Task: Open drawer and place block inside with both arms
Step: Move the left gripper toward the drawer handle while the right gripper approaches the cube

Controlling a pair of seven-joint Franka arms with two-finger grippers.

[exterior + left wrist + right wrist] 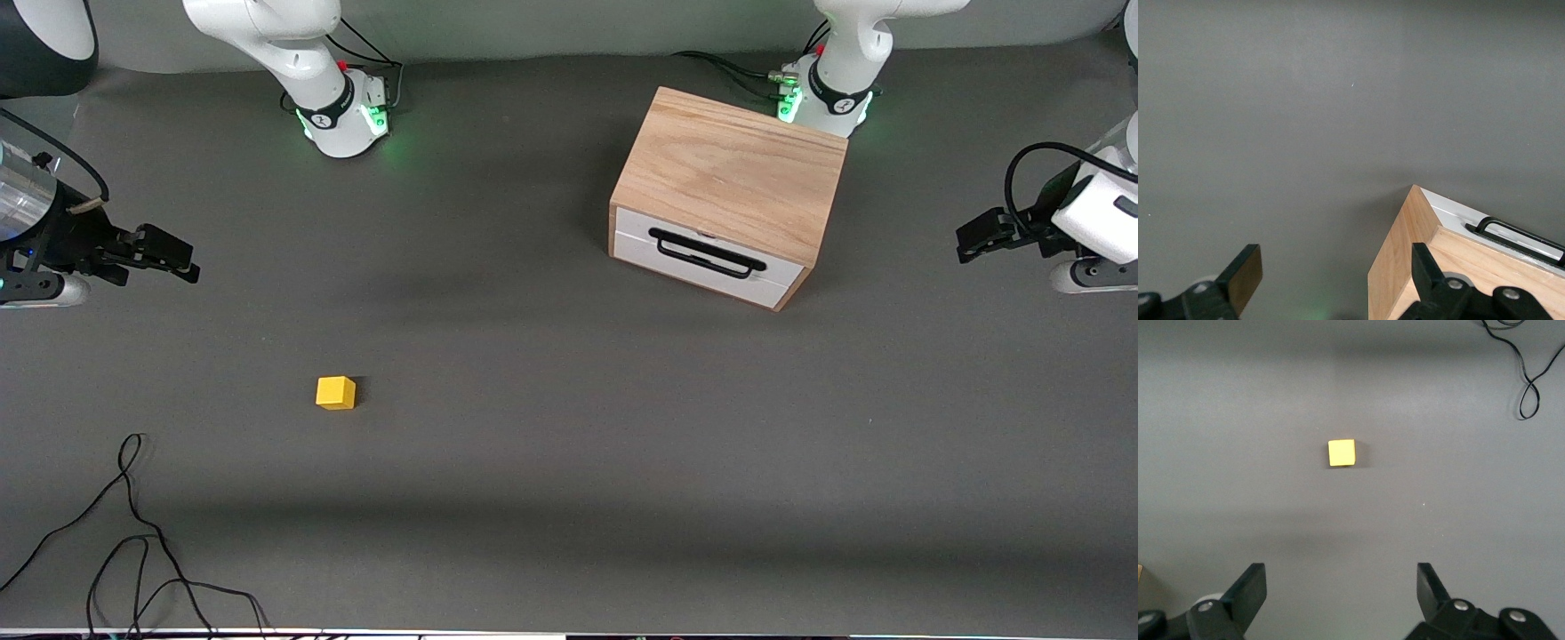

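The light-wood cabinet (729,173) stands on the grey table near the left arm's base. Its drawer (702,258) is shut, with the white front and black bar handle (707,253) facing the front camera. The yellow block (335,392) lies on the table toward the right arm's end, nearer the front camera than the cabinet. My left gripper (971,242) is open and empty in the air at the left arm's end; its wrist view shows its open gripper (1336,273) over the cabinet's corner (1401,260). My right gripper (178,256) is open and empty; its wrist view (1341,590) shows the block (1341,452) ahead.
A loose black cable (133,533) lies on the table near the front camera at the right arm's end, also in the right wrist view (1531,380). The two green-lit arm bases (347,116) (822,102) stand along the table's edge farthest from the front camera.
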